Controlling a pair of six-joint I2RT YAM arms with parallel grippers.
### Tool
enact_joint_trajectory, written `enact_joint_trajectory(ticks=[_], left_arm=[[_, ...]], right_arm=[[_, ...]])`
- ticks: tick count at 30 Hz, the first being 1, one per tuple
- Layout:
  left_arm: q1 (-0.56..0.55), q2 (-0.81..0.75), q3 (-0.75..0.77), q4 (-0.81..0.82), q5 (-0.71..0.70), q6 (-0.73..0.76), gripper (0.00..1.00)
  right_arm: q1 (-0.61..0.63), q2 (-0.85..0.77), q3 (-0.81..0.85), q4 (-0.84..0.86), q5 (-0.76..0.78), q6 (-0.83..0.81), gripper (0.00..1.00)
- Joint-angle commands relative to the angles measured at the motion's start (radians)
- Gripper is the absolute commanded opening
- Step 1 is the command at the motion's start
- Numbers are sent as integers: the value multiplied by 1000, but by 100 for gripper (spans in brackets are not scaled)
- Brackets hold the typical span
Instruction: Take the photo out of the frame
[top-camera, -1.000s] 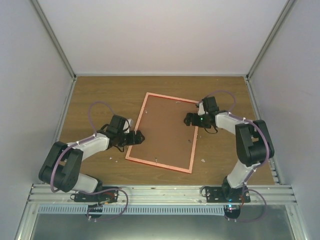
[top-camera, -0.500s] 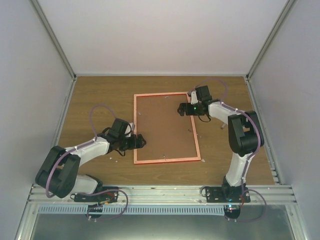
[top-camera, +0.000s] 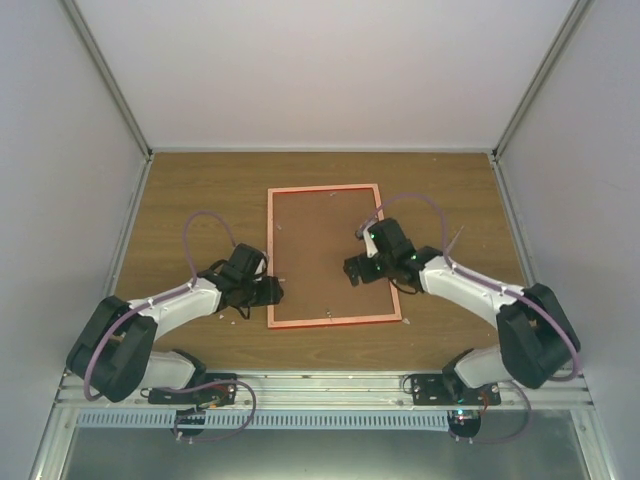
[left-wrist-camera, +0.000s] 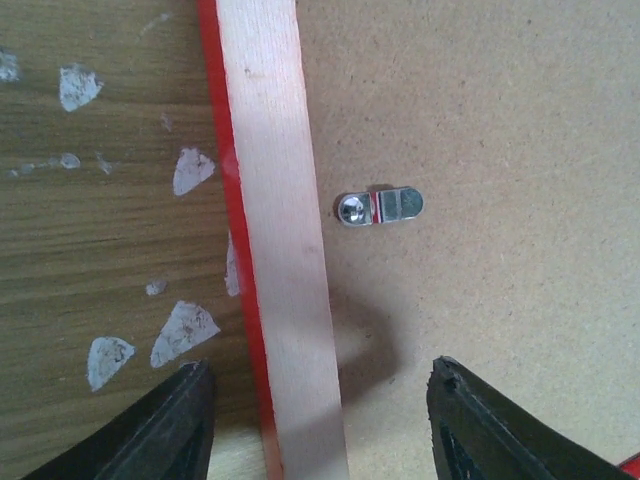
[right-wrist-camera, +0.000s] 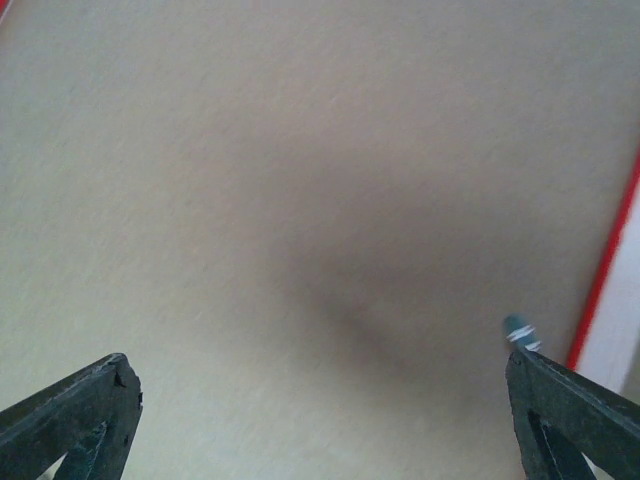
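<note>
The frame (top-camera: 322, 188) lies face down on the wooden table, its pale orange back and red edge up. A brown backing board (top-camera: 318, 245) fills it, and the photo is hidden beneath. My left gripper (top-camera: 272, 291) is open and straddles the left rim (left-wrist-camera: 270, 200), one finger on each side without touching it. A small metal turn clip (left-wrist-camera: 380, 208) sits on the board just ahead. My right gripper (top-camera: 352, 268) hangs wide open low over the backing board (right-wrist-camera: 300, 200), near the right rim (right-wrist-camera: 612, 335) and another clip (right-wrist-camera: 518, 327).
White paint flecks (left-wrist-camera: 190, 330) dot the tabletop left of the frame. Grey enclosure walls stand on three sides, and an aluminium rail (top-camera: 320, 385) runs along the near edge by the arm bases.
The frame turned from tilted to square with the table. My right arm swept from the far right corner down over the board. The left jaws narrowed around the left rim.
</note>
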Motion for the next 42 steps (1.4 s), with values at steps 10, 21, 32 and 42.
enact_joint_trajectory(ticks=[10,21,32,42], left_arm=[[-41,22,14,-44,-90,-21,35],[-34,107,97,-42,-119,12,13],[46,156,206,-60,-113,52,4],[158,120,195,-61,-79,59,0]], right_arm=[[335,-140,-130,64,255,-91,100],[525,-161,-219,272,316,-353,99],[734,-114,-249,346,562,-506,98],[786,74,-223,403,641,-573,94]])
